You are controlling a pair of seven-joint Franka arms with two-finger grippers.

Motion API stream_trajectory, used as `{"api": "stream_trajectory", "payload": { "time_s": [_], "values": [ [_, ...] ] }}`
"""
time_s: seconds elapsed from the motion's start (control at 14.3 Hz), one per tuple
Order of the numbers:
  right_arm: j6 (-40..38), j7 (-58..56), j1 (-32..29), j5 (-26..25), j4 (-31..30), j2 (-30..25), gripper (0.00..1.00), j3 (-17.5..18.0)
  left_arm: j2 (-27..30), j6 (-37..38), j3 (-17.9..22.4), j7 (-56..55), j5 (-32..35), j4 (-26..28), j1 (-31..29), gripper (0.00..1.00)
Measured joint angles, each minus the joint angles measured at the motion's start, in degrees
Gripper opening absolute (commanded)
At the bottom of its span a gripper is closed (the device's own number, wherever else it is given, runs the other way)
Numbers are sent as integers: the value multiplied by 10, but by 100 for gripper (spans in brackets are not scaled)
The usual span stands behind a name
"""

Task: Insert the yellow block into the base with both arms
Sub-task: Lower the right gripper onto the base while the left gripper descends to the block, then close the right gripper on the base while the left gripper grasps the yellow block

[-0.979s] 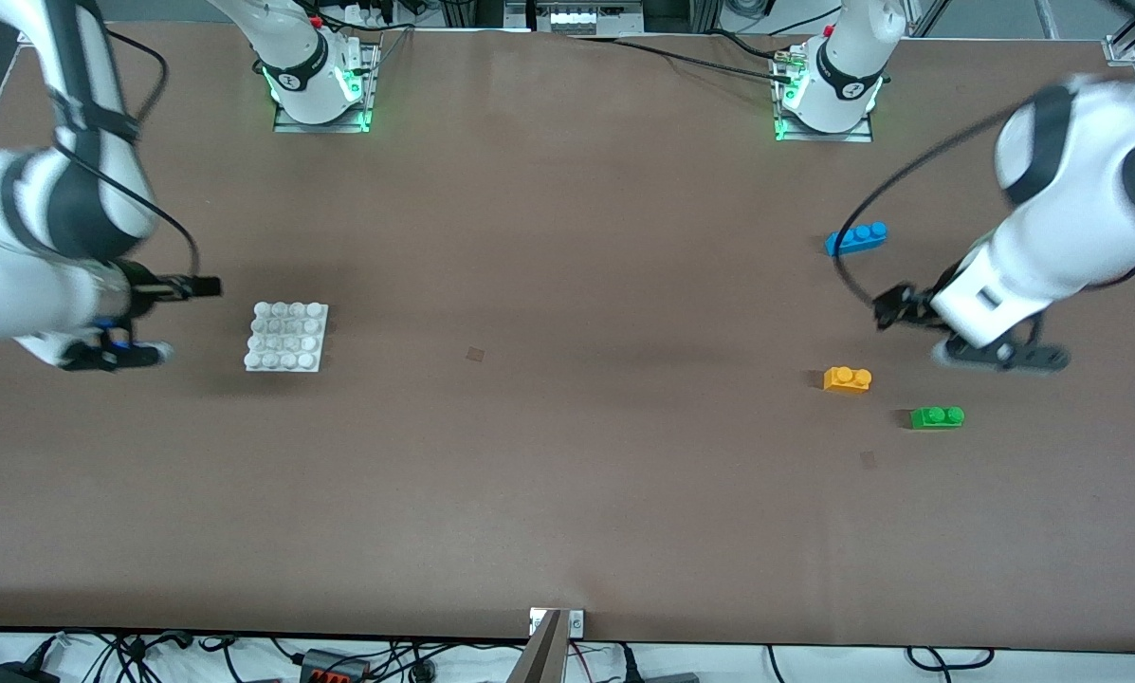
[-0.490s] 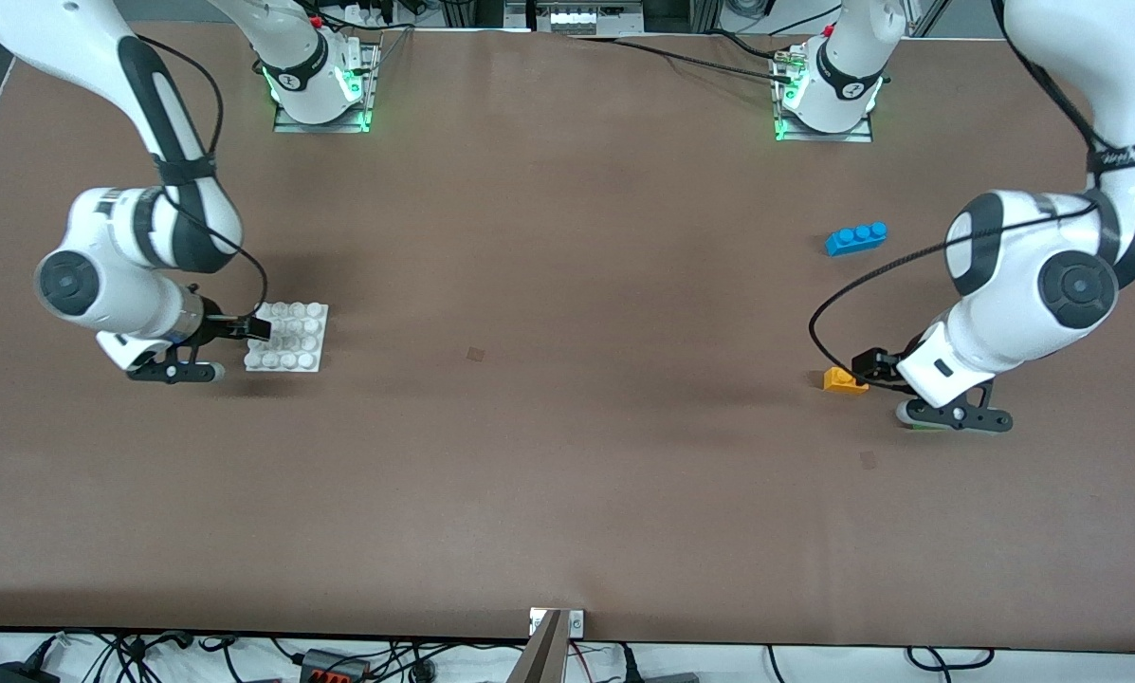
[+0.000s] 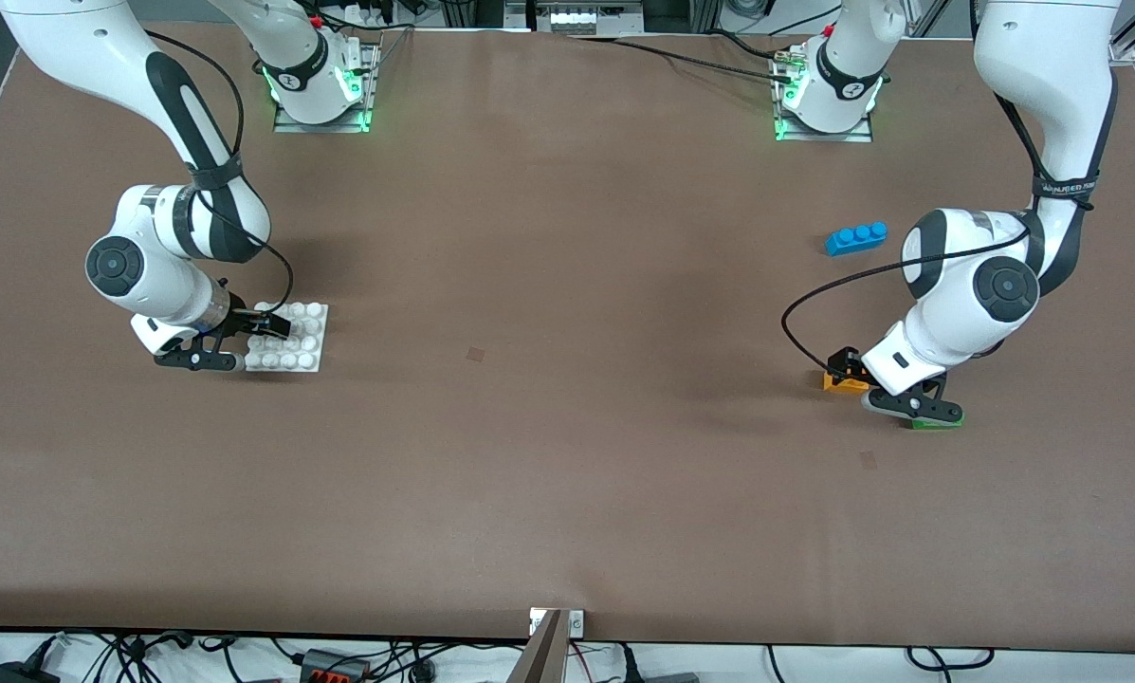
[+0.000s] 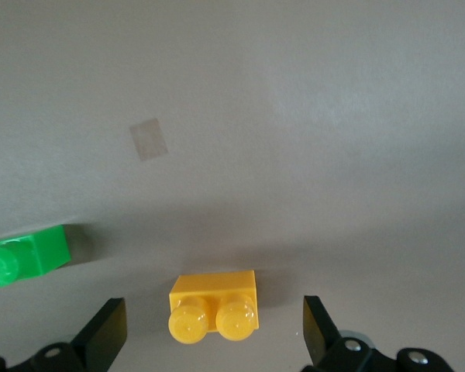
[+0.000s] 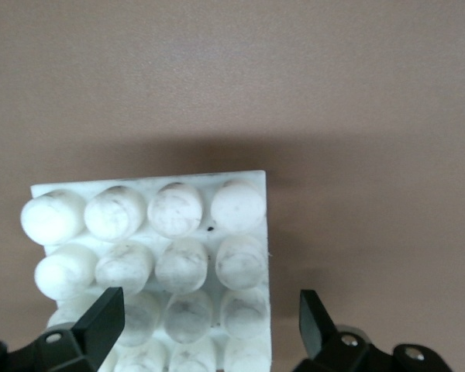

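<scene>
From my remote station, I saw both arms poised low over their targets at the two ends of the brown table (image 3: 567, 455). The left gripper (image 4: 213, 333) hung spread wide just above the yellow block (image 4: 214, 308), one black finger (image 4: 105, 332) standing off each end of the brick and neither touching it. The block lay flat on the table toward the left arm's end, its two studs up. The green brick (image 4: 25, 256) lay near it on the table, a little nearer the front camera and mostly covered by the left arm's hand in the front view; the blue brick (image 3: 856, 237) lay apart, farther from that camera.

At the right arm's end, the right gripper (image 5: 209, 329) was likewise released, its fingers (image 5: 101, 318) parted over the base (image 5: 151, 256), gripping nothing. One finger stood over the studs at the plate's edge, the other clear of the opposite edge. The white studded plate sat flat on the table, nothing seated on its studs. A small patch of tape (image 4: 149, 139) marked the table near the yellow block.
</scene>
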State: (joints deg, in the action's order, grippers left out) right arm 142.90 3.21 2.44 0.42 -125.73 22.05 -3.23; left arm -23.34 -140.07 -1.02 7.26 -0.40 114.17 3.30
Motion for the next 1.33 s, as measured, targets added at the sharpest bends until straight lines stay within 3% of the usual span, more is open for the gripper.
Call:
{"api": "stream_trajectory", "payload": {
  "time_s": [0.28, 1.05, 1.19, 1.33],
  "values": [
    [4, 0, 2, 24, 0, 3, 100, 19, -8, 0, 0, 8, 0, 5, -5, 100],
    [11, 0, -3, 24, 5, 9, 100, 14, -35, -1, 0, 11, 0, 7, -9, 100],
    [11, 0, -6, 24, 5, 10, 87, 14, -40, -3, 0, 11, 0, 6, -9, 100],
    [12, -1, -11, 24, 5, 12, 87, 14, -43, -7, 0, 11, 0, 7, -9, 100]
  ]
}}
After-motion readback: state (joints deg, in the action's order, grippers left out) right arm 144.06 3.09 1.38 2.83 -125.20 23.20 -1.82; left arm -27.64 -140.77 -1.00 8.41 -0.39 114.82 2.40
